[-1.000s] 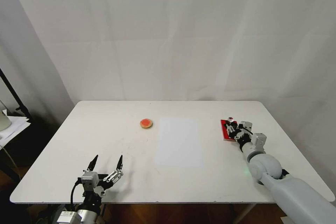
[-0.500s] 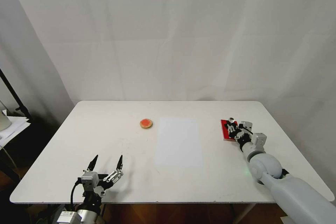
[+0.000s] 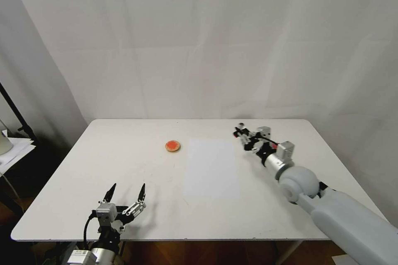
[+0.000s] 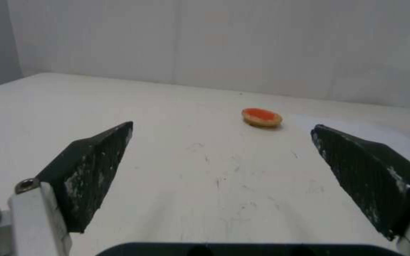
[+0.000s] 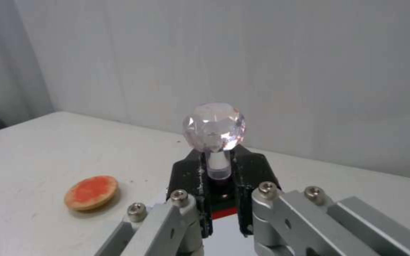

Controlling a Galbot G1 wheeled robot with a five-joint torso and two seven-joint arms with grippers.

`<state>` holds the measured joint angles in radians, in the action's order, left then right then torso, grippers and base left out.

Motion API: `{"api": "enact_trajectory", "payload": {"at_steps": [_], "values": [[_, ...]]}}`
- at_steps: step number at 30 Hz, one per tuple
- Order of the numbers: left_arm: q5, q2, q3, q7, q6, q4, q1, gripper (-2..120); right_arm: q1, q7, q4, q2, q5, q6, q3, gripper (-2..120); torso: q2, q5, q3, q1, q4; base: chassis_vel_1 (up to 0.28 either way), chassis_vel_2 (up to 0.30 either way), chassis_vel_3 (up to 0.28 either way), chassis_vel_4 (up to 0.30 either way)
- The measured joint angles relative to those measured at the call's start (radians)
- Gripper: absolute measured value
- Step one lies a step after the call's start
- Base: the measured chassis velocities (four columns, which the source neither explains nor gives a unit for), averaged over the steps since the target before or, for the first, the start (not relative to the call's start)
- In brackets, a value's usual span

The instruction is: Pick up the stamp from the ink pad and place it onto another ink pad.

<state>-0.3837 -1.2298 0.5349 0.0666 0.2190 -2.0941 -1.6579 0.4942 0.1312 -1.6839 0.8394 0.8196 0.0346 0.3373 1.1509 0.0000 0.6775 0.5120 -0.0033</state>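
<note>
**Stamp gripped above the worktop**

Stamp (image 3: 241, 126), in the head view, is riding in the right gripper (image 3: 243, 131), off the worktop (image 3: 124, 165), right of the round ink pad (image 3: 173, 145). The left gripper (image 3: 126, 192) is idling near that pad's front, fingers spread and empty.

Left wrist view: the fingers (image 4: 91, 167) are gaping wide, framing the round pad (image 4: 262, 117).

Right wrist view: the fingers (image 5: 188, 177) are clamping the stamp's (image 5: 214, 128) stem, with the round pad (image 5: 92, 192) beside and below.

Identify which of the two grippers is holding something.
The right gripper, above the table's far right: its fingers are shut on the stamp. The left gripper, at the near edge, is open and empty.
</note>
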Motion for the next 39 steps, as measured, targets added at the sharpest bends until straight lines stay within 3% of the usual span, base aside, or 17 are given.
{"api": "enact_trajectory", "payload": {"at_steps": [4, 10, 30, 39], "values": [[0.000, 0.000, 0.000, 0.000, 0.000, 0.000, 0.000, 100, -0.066, -0.001, 0.066, 0.060, -0.008, 0.013, 0.111, 9, 0.000, 0.0000, 0.000, 0.000, -0.0002, 0.000, 0.000, 0.000, 0.000], [0.000, 0.000, 0.000, 0.000, 0.000, 0.000, 0.000, 100, -0.077, 0.010, 0.139, 0.094, 0.035, 0.040, 0.154, 9, 0.000, -0.0001, 0.000, 0.000, -0.0005, 0.000, 0.000, 0.000, 0.000], [0.000, 0.000, 0.000, 0.000, 0.000, 0.000, 0.000, 100, -0.020, 0.013, 0.138, 0.084, 0.053, 0.036, 0.156, 9, 0.000, 0.0000, 0.000, 0.000, -0.0004, 0.000, 0.000, 0.000, 0.000], [0.000, 0.000, 0.000, 0.000, 0.000, 0.000, 0.000, 100, -0.077, 0.012, 0.091, 0.075, 0.080, 0.040, 0.165, 9, 0.000, 0.0000, 0.000, 0.000, -0.0006, 0.000, 0.000, 0.000, 0.000]]}}
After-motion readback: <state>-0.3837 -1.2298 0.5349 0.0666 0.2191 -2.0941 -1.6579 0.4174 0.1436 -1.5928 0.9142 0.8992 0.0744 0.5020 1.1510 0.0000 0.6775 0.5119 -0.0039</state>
